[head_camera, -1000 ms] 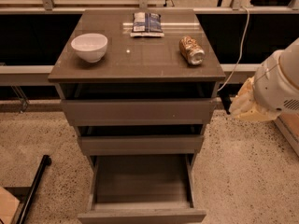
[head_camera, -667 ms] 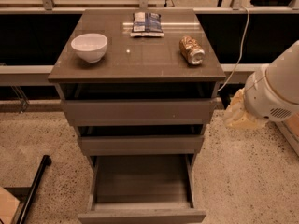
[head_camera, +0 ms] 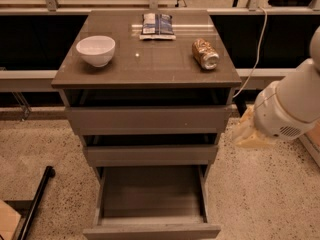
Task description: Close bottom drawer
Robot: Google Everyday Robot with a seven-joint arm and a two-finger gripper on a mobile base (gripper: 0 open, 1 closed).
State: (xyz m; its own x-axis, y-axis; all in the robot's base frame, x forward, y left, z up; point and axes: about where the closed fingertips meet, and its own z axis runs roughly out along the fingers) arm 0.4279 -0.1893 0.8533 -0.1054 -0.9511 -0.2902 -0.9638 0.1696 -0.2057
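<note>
Grey-brown bottom drawer (head_camera: 150, 231), flat handleless front, deep rectangular box: pulled well out, lowest in cabinet (head_camera: 150, 66); end effector (head_camera: 248, 132) right of cabinet, apart from drawer.

Cabinet top (head_camera: 150, 64) bears bowl (head_camera: 95, 50), packet (head_camera: 156, 25), can (head_camera: 205, 53); hand (head_camera: 248, 132) hangs beside.

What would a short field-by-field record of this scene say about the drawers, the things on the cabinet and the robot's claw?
bottom drawer: pulled far out, not yet closed
middle drawer: sticks out far less
top drawer: sticks out far less
cabinet top: white bowl at left, can on its side at right, packet at back
claw: right of the cabinet, apart from it
</note>
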